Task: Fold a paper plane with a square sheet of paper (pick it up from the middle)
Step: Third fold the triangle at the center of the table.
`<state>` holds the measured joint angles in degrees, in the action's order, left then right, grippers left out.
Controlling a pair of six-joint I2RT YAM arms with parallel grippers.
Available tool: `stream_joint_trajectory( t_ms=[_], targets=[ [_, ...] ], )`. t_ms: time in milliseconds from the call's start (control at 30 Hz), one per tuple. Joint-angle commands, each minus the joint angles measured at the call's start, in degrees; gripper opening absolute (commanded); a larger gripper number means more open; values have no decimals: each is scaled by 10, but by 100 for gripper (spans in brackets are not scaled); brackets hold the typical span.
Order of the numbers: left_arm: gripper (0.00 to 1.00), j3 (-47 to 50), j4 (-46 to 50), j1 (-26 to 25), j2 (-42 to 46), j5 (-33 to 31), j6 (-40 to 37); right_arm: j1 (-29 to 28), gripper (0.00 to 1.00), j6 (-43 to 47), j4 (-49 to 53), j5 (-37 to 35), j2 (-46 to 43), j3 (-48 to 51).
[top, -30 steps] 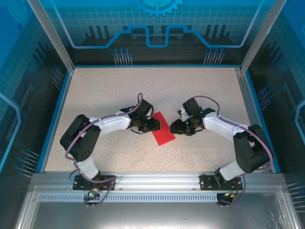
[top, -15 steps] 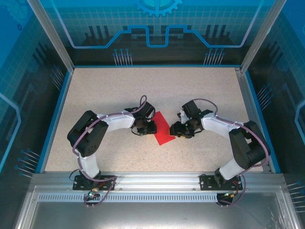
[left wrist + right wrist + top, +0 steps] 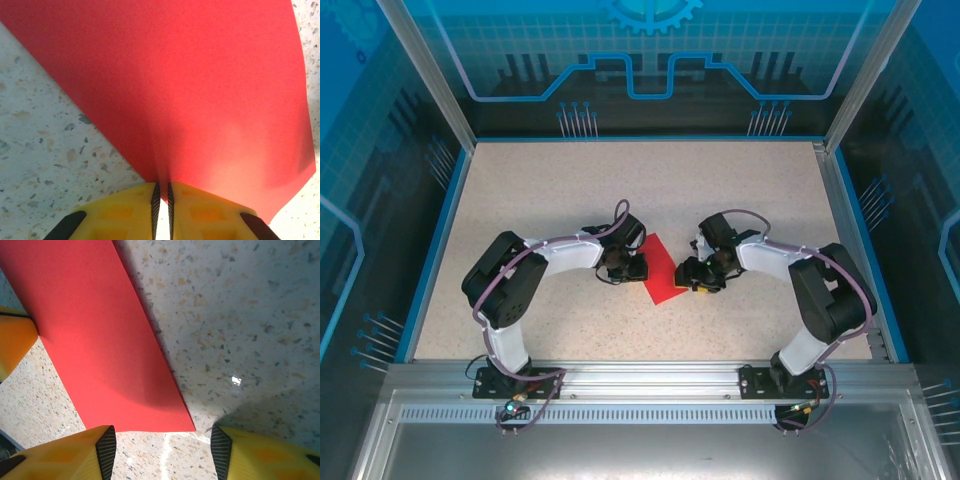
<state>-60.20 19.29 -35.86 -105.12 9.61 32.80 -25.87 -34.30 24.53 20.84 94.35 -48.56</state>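
Currently lying mid-table [image 3: 550,200] between both arms: square sheet of paper [image 3: 663,272], creased narrow, long axis pointing roughly away from the bases. Left gripper [image 3: 161,200] is pinching its left long edge, jaws nearly together. Right gripper [image 3: 162,450] is hovering wide-jawed just beside its right side, apparently not touching.
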Motion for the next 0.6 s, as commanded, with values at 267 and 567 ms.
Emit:
stream_joint_trajectory(
  t_ms=[267, 567],
  targets=[
    [16, 9, 24, -3, -32, -22, -21, -22, 55, -7, -9, 13, 21, -39],
    [15, 15, 30, 2, -37, -32, -30, -39, 55, 9, 55, -68, 17, -75]
  ],
)
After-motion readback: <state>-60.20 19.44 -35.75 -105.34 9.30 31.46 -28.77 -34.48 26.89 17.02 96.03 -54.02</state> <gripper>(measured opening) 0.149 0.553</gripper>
